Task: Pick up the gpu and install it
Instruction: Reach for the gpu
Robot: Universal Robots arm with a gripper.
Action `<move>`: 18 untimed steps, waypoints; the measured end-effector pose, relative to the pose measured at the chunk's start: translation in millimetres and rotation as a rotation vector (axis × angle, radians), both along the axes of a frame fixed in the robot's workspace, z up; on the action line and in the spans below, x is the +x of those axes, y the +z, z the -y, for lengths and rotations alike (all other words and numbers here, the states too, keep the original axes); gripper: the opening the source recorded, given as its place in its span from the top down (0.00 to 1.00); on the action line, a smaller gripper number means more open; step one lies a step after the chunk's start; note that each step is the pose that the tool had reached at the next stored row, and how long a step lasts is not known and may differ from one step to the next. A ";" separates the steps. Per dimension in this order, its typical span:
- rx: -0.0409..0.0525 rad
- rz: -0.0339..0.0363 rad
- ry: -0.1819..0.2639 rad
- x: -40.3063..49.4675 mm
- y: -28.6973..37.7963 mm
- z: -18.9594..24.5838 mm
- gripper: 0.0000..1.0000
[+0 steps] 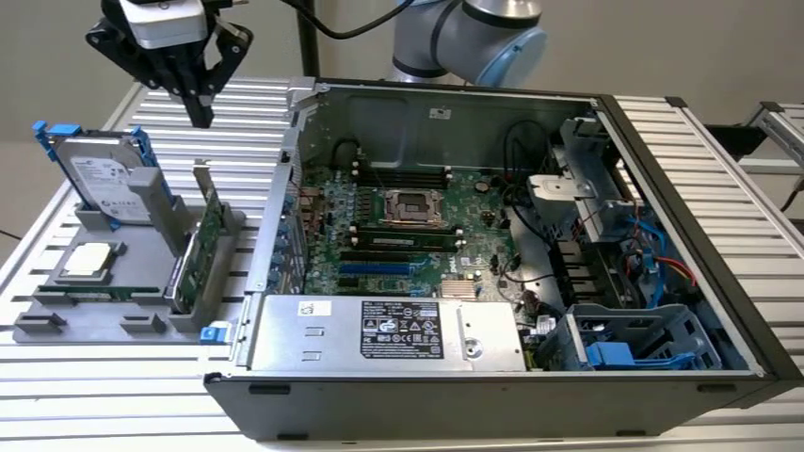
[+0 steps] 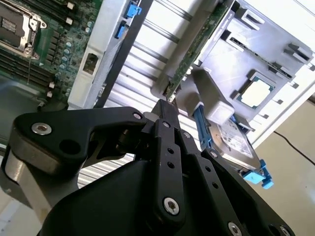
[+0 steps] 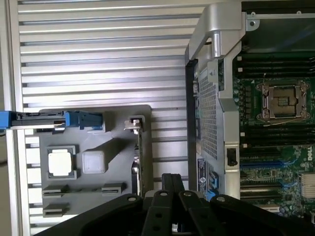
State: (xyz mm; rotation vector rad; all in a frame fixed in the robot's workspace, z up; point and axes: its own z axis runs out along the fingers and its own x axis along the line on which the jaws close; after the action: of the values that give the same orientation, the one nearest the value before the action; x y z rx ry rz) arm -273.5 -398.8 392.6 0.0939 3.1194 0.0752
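"Where's the gpu [image 1: 205,235] sitting?"

"On its edge in a slot of the grey holder [image 1: 88,315], with the silver bracket [image 1: 201,179] at the far end. The hard drive [image 1: 101,179] is on one side and the open computer case [image 1: 503,414] on the other. Its long axis runs away from us, alongside the case wall."

"And the gripper [image 1: 201,118]?"

"It hangs well above the holder, roughly over the bracket end, pointing down. The fingers are pinched together with nothing in them."

"So the card lies below it?"

"Below and a little nearer us, I'd say. In the first wrist view its thin edge runs straight toward the fingertips."
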 end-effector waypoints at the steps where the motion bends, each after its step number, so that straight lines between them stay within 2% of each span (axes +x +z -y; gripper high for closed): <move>1: 0.0000 0.0000 0.000 -1.2 0.0 0.0 1.00; 18: 0.0000 0.0000 0.001 -17.6 0.0 0.0 1.00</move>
State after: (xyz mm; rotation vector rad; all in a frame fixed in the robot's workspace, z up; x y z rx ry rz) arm -291.0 -398.8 392.6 0.0919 3.1194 0.0752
